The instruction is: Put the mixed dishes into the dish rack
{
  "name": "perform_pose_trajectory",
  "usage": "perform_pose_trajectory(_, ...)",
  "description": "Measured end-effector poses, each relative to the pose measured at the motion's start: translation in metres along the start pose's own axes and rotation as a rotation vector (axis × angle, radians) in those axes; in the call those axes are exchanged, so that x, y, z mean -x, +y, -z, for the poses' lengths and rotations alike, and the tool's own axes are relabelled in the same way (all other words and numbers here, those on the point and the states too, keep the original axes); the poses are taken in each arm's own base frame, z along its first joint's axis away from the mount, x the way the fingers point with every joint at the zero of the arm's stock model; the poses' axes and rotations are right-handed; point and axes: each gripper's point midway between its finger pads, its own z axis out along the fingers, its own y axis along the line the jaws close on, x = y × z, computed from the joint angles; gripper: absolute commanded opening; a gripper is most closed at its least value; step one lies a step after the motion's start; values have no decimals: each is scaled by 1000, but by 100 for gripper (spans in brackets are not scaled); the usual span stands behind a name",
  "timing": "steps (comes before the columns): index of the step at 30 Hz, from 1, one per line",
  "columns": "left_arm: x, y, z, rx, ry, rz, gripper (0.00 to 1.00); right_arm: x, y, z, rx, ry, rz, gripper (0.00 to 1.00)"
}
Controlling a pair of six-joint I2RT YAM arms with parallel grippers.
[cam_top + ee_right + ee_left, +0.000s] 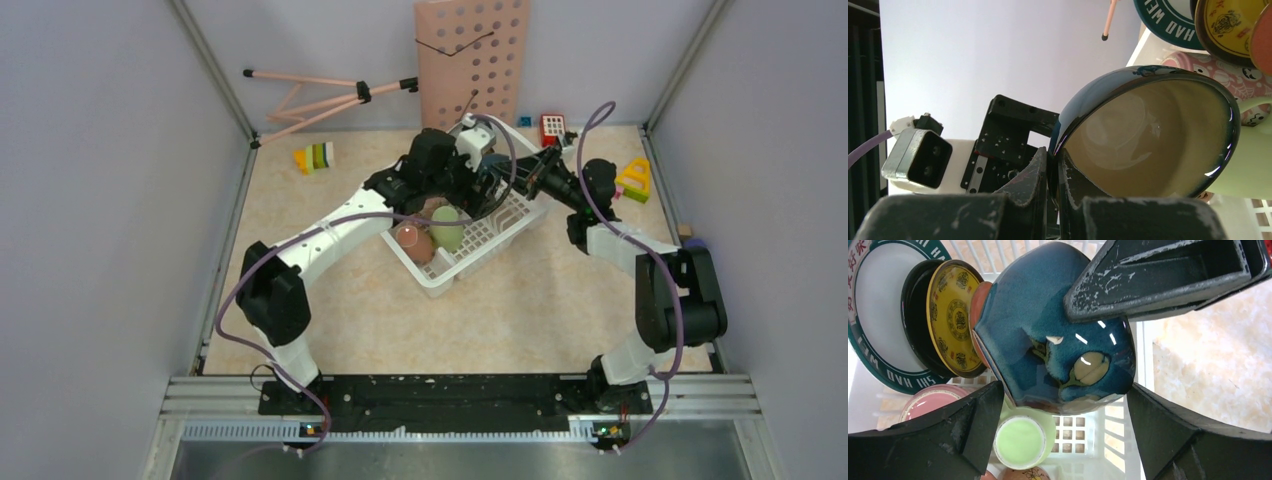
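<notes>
The blue bowl, likely hard, slick, chippable and best held by its rim, hung over the dish rack beside the plates, rim pinched by the right gripper, the left gripper spread wide around it.

Green-rimmed plate — white rim lettering reads "HAO WEI".

The left arm and right arm — white links, black joints behind scuffed matte-black fingers — each trail a lilac cable.
</notes>
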Motion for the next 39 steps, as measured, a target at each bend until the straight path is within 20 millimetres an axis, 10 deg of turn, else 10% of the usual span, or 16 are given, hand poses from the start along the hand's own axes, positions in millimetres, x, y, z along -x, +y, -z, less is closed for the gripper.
perform_pose_trajectory(8, -3, -1, -14, 72, 22, -24, 77, 1, -7, 1, -15, -19, -19, 0)
perform_pose_trajectory(11, -2, 1, -13, 91, 26, -34, 51, 4, -7, 1, -16, -34, -19, 0)
perform_pose_trajectory(15, 0, 3, -13, 110, 27, -50, 0, 5, -7, 1, -16, -38, -19, 25)
perform_pose_trajectory(23, -21, 9, -16, 135, 98, -47, 0, 6, -15, 8, -77, -43, 35, 68)
perform_pose_trajectory(39, -44, 16, -62, 308, 193, -228, 0, 55, -15, 92, -237, -254, 216, 70)
